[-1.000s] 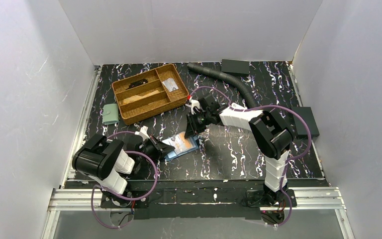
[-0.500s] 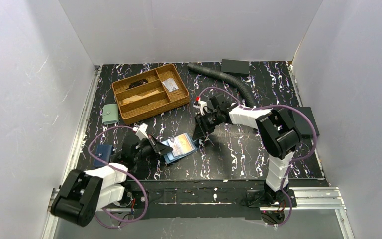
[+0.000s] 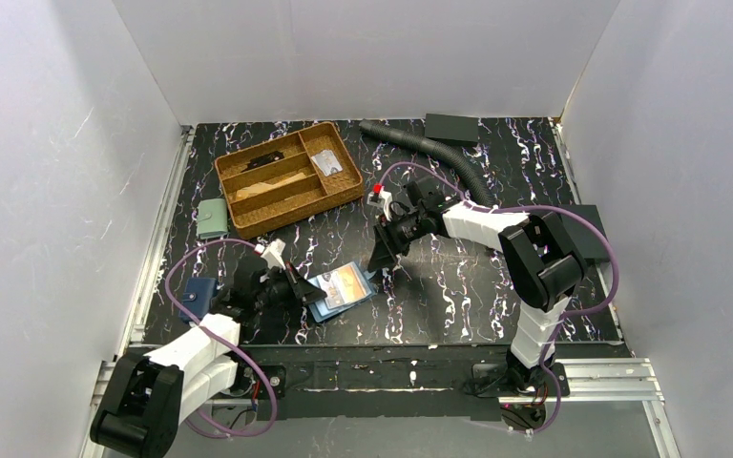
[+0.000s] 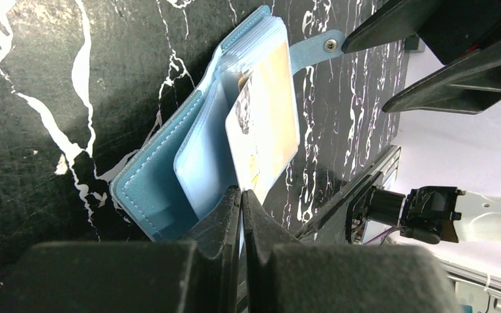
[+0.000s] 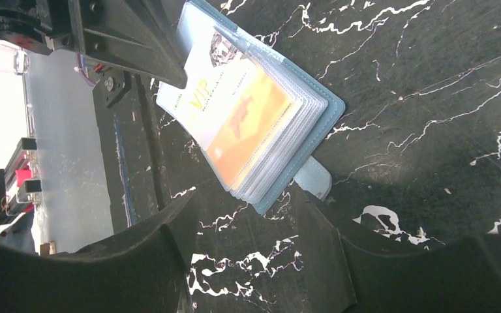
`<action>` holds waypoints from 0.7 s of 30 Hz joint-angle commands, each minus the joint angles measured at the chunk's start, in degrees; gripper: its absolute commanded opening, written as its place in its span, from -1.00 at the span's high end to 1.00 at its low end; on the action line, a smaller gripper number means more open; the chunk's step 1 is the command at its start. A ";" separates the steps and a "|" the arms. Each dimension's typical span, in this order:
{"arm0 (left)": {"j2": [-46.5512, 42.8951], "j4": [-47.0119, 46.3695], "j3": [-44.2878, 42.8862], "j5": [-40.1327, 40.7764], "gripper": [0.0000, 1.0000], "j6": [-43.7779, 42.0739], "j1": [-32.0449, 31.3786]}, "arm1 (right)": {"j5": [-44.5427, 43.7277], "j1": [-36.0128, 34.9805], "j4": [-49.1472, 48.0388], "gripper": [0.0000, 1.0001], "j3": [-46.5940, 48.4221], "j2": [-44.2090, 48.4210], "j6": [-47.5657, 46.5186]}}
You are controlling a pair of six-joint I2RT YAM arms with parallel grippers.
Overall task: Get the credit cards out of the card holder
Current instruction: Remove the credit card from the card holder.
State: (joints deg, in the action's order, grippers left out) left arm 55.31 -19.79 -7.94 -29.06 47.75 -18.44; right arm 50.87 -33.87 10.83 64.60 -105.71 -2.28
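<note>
The teal card holder (image 3: 358, 289) lies open on the black marbled mat, its snap tab (image 5: 313, 179) pointing toward my right arm. An orange and pale credit card (image 4: 264, 124) sticks partly out of its clear sleeves (image 5: 235, 114). My left gripper (image 4: 241, 193) is shut on that card's near edge, low over the mat (image 3: 298, 286). My right gripper (image 5: 248, 241) stands open just beyond the holder's tab side, touching nothing (image 3: 382, 256). Any other cards are hidden inside the sleeves.
A wicker tray (image 3: 286, 176) with compartments sits at the back left, a pale green pouch (image 3: 213, 218) beside it. A navy wallet (image 3: 196, 294) lies left of my left arm. A black hose (image 3: 439, 153) and two black boxes (image 3: 451, 127) (image 3: 587, 234) are at the back and right.
My right gripper has opened wider and drawn back from the holder. My left arm has swung outward, and the card and holder have shifted slightly toward it.
</note>
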 commanded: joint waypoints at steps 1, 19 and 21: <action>-0.86 5.38 -2.30 -0.53 1.00 -2.78 0.27 | 2.87 0.16 1.70 -0.30 0.33 1.39 -3.49; 3.26 9.08 -7.16 -4.23 1.00 -6.80 -0.20 | 5.03 0.44 10.54 -0.36 2.66 3.21 -16.60; 4.43 8.80 -7.87 -4.18 1.00 -6.96 -0.84 | 5.03 0.71 10.73 -0.36 2.56 3.88 -17.43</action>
State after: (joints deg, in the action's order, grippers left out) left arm 58.17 -11.73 -13.21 -30.98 42.89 -18.50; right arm 54.37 -33.76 19.29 65.12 -105.54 -15.44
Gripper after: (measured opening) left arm 0.009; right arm 0.677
